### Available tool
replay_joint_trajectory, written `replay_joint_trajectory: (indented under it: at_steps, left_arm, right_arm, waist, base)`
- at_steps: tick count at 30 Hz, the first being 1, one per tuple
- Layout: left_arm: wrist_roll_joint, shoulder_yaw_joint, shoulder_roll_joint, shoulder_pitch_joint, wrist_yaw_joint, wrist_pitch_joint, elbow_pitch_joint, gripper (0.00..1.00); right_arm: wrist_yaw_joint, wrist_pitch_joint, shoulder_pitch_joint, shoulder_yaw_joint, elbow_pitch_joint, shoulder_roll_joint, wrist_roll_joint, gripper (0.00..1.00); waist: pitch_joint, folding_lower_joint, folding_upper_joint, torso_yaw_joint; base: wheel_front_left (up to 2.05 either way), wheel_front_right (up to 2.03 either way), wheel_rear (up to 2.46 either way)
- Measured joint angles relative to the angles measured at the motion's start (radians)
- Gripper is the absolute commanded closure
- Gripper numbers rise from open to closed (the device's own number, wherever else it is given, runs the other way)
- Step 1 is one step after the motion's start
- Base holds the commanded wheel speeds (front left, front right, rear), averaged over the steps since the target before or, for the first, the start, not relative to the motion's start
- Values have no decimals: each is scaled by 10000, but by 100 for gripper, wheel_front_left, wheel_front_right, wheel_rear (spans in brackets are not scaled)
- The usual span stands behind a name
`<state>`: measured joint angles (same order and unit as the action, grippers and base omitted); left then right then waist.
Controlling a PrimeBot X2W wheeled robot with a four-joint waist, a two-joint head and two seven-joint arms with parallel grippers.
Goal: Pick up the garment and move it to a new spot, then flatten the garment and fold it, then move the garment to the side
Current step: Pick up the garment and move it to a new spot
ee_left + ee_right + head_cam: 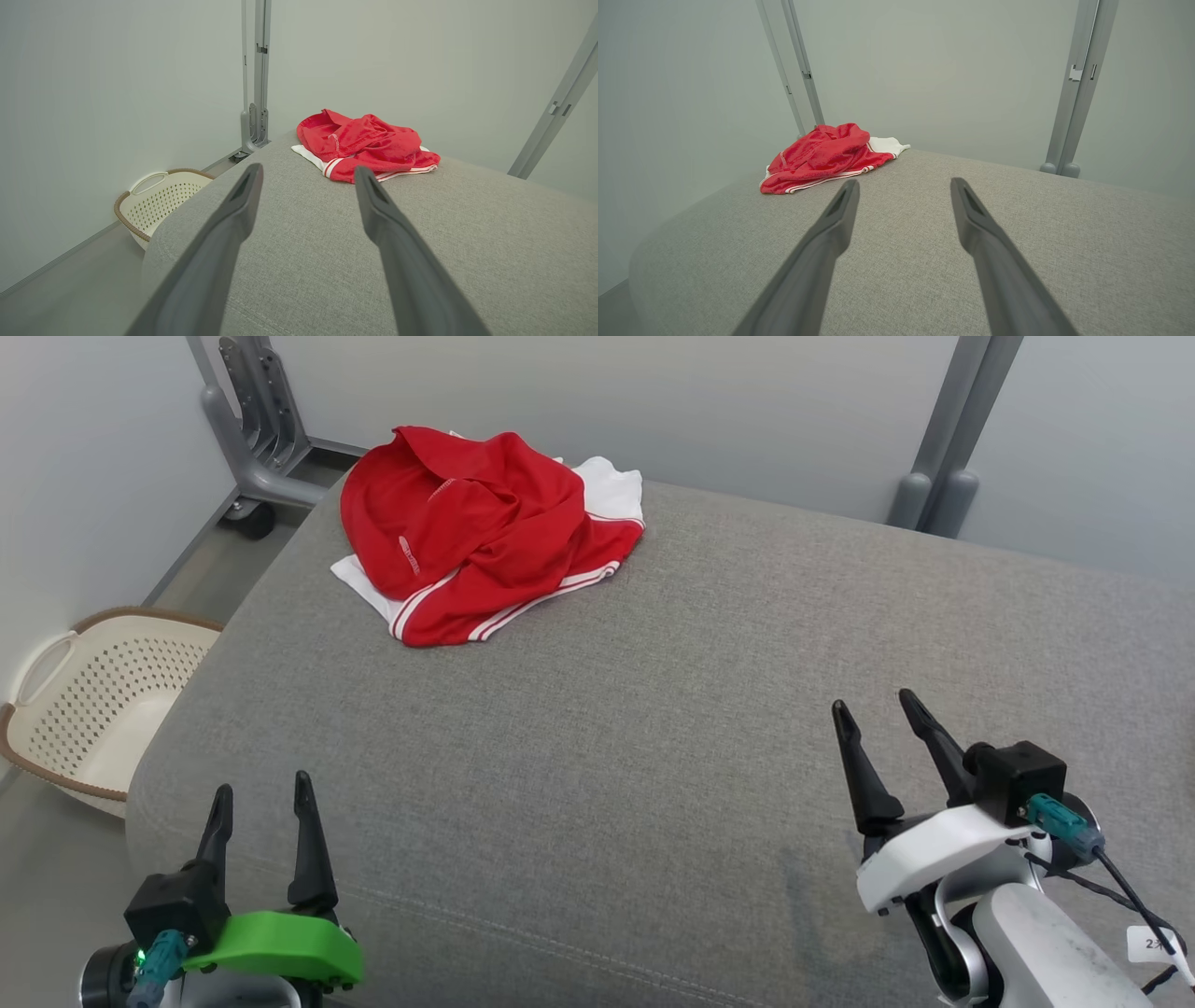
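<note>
Garment (485, 532) crumpled on cushion (607, 756), well ahead of L gripper (261, 784), fwd-left of R gripper (874, 701); both spread wide, empty.

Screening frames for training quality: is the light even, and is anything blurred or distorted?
Head view: soft, even light, crumpled red-and-white garment sharp, faint shadow on the grey fabric cushion. Left wrist view: wide-angle stretch, dark fingers loom large and soft. Right wrist view: likewise; grey metal posts lean outward.

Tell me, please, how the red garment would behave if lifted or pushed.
The red garment lies crumpled in soft folds, so it will probably hang limp. It looks thin, so likely light. Pushed over the textured grey cushion, it may bunch.
</note>
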<state>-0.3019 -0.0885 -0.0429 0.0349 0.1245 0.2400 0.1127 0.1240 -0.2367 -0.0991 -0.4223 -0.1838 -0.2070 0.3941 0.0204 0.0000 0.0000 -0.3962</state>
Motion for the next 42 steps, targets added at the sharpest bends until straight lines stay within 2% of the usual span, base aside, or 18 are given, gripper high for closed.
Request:
replay_joint_trajectory:
  at_steps: [8,19,25,32,37,42]
  left_arm:
    - [326,-244,2,-624,0,-52,-209,0]
    - [305,-153,94,-3764,0,-999,332,0]
    - [525,265,142,-5878,0,-1916,1348,0]
    - [926,922,165,-7474,0,-3143,3003,0]
    - [1333,1463,-40,-8386,2,-3754,3856,0]
    - [1707,1574,-178,-8675,0,-4257,4707,0]
  right_arm:
    - [0,207,-251,111,362,-221,-270,0]
    - [0,675,-915,128,867,-579,-556,0]
    - [-29,955,-1388,-67,1143,-715,-817,0]
    - [-184,1300,-1838,-211,1513,-897,-991,0]
    - [-228,1530,-2139,-244,1776,-1114,-1141,0]
    - [-357,1674,-2358,-261,2023,-1193,-1189,0]
  waist:
    - [-398,0,0,52]
    - [-1283,0,0,321]
    - [-1733,0,0,695]
    - [-2247,0,0,1318]
    - [-2639,0,0,1834]
    - [-3042,0,0,2373]
  base:
    - [0,0,0]
    - [0,0,0]
    - [0,0,0]
    - [0,0,0]
    - [0,0,0]
    - [0,0,0]
